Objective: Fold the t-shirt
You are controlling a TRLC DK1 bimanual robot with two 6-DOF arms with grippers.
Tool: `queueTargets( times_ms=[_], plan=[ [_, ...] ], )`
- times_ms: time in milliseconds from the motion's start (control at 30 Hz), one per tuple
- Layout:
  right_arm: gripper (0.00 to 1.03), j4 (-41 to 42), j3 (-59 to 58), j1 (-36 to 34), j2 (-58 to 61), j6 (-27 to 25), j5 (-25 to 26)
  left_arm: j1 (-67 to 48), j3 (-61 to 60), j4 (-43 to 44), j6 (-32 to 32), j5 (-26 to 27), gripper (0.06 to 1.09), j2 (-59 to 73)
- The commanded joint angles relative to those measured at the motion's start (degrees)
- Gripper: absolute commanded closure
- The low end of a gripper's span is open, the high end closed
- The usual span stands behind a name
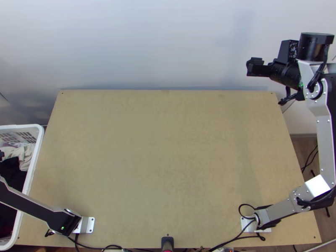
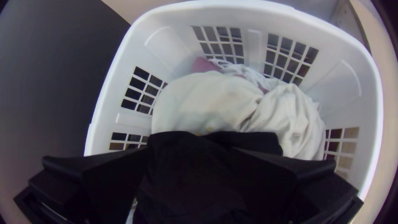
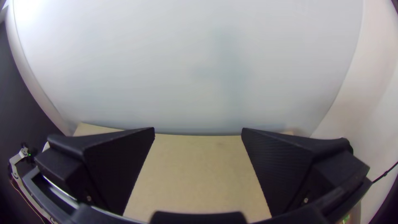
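Light wooden table (image 1: 164, 155), left arm's base plate (image 1: 89, 225) and right arm's base plate (image 1: 248, 225) towards its near corners, black cables (image 1: 233, 240) beside them

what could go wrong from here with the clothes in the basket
The left claw is open over black cloth that lies against pale cloth, so closing might pick up more than one piece. Nothing bunched there is clearly a t-shirt, so it could take the wrong garment. A lifted piece might also catch on the basket's rim.
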Motion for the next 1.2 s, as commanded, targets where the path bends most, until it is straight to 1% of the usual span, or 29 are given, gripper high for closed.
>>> queueTargets(
  times_ms=[0,100,167,267,367,400,500,533,567,600,633,667,700,733,800,867,933,967,1000,1067,1167],
  plan=[
    [0.05,-0.26,-0.14,0.74,-0.81,-0.05,0.28,0.89,5.7,0.0,2.9,-2.16,0.16,4.73],
    [0.05,-0.26,-0.05,0.83,-0.98,-0.14,0.37,1.42,5.61,-0.7,5.27,-2.16,0.17,6.23],
    [0.05,-0.26,-0.05,0.83,-1.16,-0.23,0.72,2.12,6.32,-0.52,5.45,-2.16,0.17,7.37],
    [0.05,-0.26,-0.05,0.83,-1.51,-0.32,1.25,2.65,7.81,-3.78,5.89,-2.07,0.26,8.78],
    [0.05,-0.26,0.12,0.83,-1.95,-0.58,1.69,2.83,7.72,-5.36,6.15,-1.55,0.3,9.13],
    [0.05,-0.26,0.04,0.83,-2.13,-0.58,1.78,2.91,7.81,-5.27,6.15,-1.2,0.38,9.21],
    [0.05,-0.26,-0.05,0.83,-2.57,-0.76,2.13,2.91,7.81,-5.36,5.97,-0.67,0.67,9.3],
    [0.05,-0.26,-0.14,0.83,-2.74,-0.76,2.13,2.91,7.46,-5.36,6.15,-0.14,0.74,9.3],
    [0.05,-0.26,-0.23,0.83,-2.83,-0.85,2.39,2.91,7.28,-5.36,6.15,0.47,0.8,9.48],
    [0.05,-0.26,-0.23,0.83,-2.92,-0.93,2.66,2.91,7.11,-5.36,6.15,0.56,0.83,9.74],
    [0.05,-0.26,-0.23,0.83,-3.01,-0.93,2.83,3.0,6.93,-5.36,6.15,0.56,0.83,10.01],
    [0.05,-0.26,-0.23,0.83,-3.09,-1.02,3.01,3.09,6.67,-5.36,6.15,0.56,0.86,10.09],
    [0.05,-0.26,-0.23,0.83,-3.18,-1.02,3.1,3.09,6.67,-5.36,5.8,0.65,0.99,10.01],
    [0.05,-0.26,-0.23,0.83,-3.27,-1.2,3.1,3.09,6.67,-5.36,5.1,0.65,1.04,9.48],
    [0.05,-0.26,-0.23,0.83,-3.36,-1.2,3.1,3.27,6.49,-6.68,4.48,2.94,1.04,7.9],
    [0.05,-0.26,-0.23,0.92,-3.36,-1.2,3.1,3.53,6.58,-9.93,5.97,5.84,1.04,6.67],
    [0.05,-0.26,-0.23,0.92,-3.45,-1.2,3.1,3.53,7.63,-13.18,5.8,7.42,1.04,6.31],
    [0.05,-0.26,-0.23,1.01,-3.45,-1.2,3.1,3.53,9.3,-16.43,4.74,9.53,1.04,5.88],
    [0.05,-0.26,-0.23,1.1,-3.45,-1.2,3.1,3.53,12.03,-21.53,3.16,12.08,1.04,5.52],
    [0.05,-0.26,-0.23,1.27,-3.53,-1.2,3.1,3.27,15.02,-30.32,-0.09,18.49,1.04,2.54],
    [0.05,-0.26,-0.23,1.36,-3.45,-1.29,3.1,2.3,12.91,-35.77,-3.34,24.91,1.04,-5.11]
  ],
)
